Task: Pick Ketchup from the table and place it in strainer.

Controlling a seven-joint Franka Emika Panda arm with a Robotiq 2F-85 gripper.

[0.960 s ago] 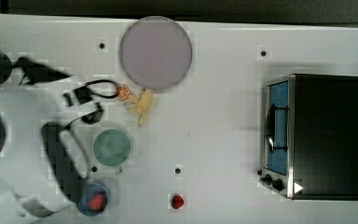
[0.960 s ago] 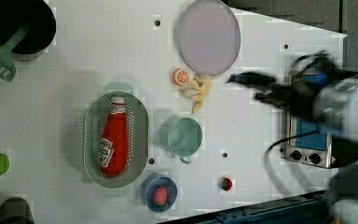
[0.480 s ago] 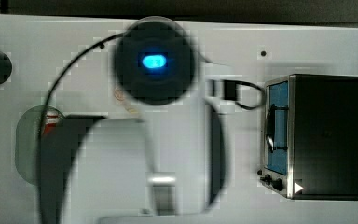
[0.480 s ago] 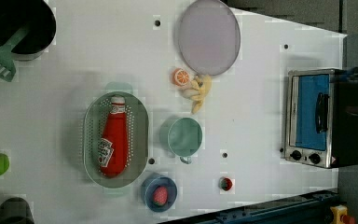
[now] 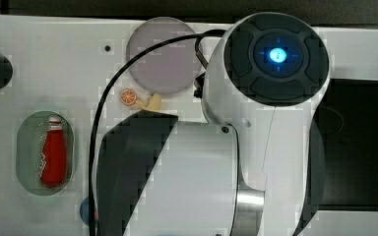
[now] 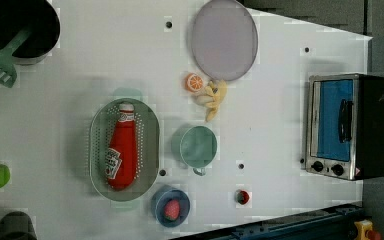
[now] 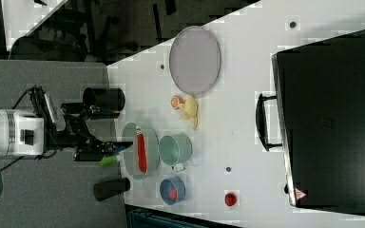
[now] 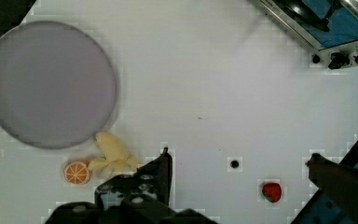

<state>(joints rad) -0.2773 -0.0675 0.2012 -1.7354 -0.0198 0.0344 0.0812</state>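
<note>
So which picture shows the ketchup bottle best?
The left view: the ketchup bottle lies flat in the green strainer, unblocked, label showing. The top view shows it clearly too, beside the arm. In the right view it is a thin red strip.

Red Ketchup [image 6: 120, 152] lies flat, seemingly label-up, inside the pale-green strainer [image 6: 148, 131].

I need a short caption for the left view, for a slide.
Ketchup lying inside the strainer, with cup, plate and toaster oven nearby.
</note>
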